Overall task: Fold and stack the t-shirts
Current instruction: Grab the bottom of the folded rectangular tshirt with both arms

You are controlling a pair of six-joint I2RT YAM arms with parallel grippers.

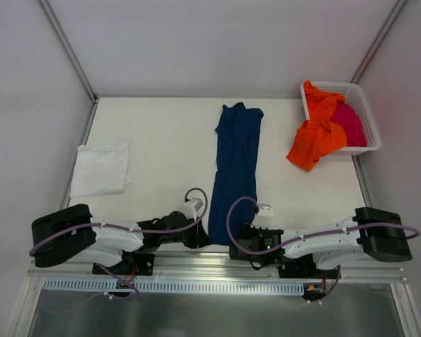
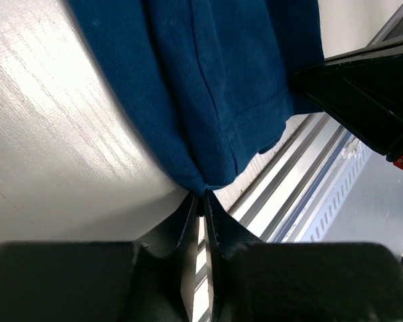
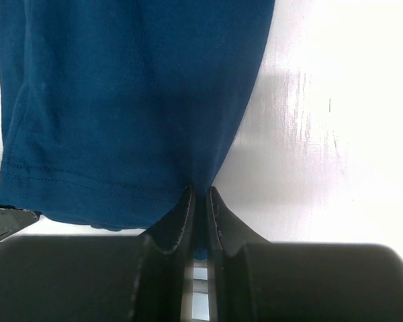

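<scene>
The flat white table (image 1: 168,126) carries everything. The long navy blue cloth t-shirt (image 1: 235,161) lies down its middle as a narrow lengthwise strip, with its hem at the near edge. Left of that navy strip sits the plain white cloth t-shirt (image 1: 102,168), already a folded square, so I judge one done. To its far right, the white plastic lattice basket (image 1: 365,112) holds the crumpled orange t-shirt (image 1: 319,133), which spills over the rim, and the magenta t-shirt (image 1: 349,121); both are unfolded. My left gripper (image 2: 203,198) and right gripper (image 3: 199,194) are each clenched on a corner of the navy hem. The crosswise fold comes next, I reckon.
</scene>
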